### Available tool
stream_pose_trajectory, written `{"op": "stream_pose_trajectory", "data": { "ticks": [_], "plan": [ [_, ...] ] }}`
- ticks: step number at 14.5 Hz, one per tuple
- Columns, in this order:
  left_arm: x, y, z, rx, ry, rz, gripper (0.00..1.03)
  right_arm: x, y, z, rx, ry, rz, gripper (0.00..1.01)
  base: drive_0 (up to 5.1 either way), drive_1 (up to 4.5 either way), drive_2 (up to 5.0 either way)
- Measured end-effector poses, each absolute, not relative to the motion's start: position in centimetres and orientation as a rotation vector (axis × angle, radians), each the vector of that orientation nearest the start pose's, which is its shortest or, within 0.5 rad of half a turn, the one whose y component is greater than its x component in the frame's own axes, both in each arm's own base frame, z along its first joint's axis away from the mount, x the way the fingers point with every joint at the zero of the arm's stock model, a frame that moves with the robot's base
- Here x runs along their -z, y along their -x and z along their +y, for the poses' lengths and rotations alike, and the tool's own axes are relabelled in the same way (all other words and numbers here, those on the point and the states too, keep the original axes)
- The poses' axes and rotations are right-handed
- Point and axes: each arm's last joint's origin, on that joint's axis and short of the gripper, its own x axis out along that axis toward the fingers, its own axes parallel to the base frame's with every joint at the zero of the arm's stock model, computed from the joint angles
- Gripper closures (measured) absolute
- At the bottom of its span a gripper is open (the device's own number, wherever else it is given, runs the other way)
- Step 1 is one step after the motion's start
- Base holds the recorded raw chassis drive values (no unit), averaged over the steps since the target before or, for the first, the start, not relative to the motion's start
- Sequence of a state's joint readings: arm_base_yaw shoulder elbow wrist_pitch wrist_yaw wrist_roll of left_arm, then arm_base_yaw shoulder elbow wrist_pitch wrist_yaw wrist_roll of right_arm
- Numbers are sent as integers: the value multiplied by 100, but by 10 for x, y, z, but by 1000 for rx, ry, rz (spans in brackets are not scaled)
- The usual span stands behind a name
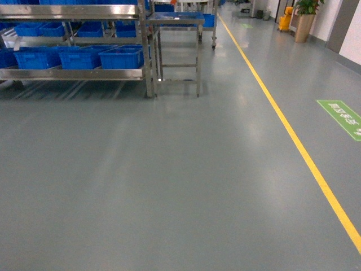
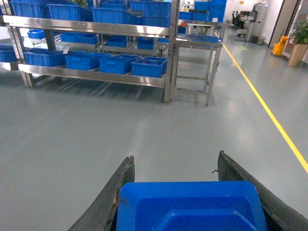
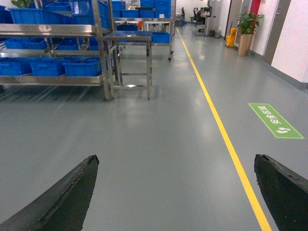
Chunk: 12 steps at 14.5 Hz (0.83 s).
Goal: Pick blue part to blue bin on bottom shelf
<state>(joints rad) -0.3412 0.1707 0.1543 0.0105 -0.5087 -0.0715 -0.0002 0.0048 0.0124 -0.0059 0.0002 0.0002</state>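
Floor marking sighted; its wording is not resolving.

You are looking at one green sign (image 1: pixel 340 117) lying flat on the grey floor (image 1: pixel 169 186), right of the yellow line (image 1: pixel 293 135); it is carrying white characters and a white arrow-like symbol, also showing in the right wrist view, but the characters are blurring too much to read. A smaller green patch far down the aisle is likewise showing nothing legible. The bins and shelving are displaying no readable labels.
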Motion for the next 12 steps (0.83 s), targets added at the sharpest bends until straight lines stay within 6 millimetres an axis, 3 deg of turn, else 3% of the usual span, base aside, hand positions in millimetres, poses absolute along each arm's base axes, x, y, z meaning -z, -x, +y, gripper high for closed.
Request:
{"op": "stream_pose_trajectory", "data": {
  "ticks": [12],
  "plan": [
    [-204,-98,-20,-169,72,-7,59,-167,-97,0,0,0,-4,3,3,421,-415]
  ]
}}
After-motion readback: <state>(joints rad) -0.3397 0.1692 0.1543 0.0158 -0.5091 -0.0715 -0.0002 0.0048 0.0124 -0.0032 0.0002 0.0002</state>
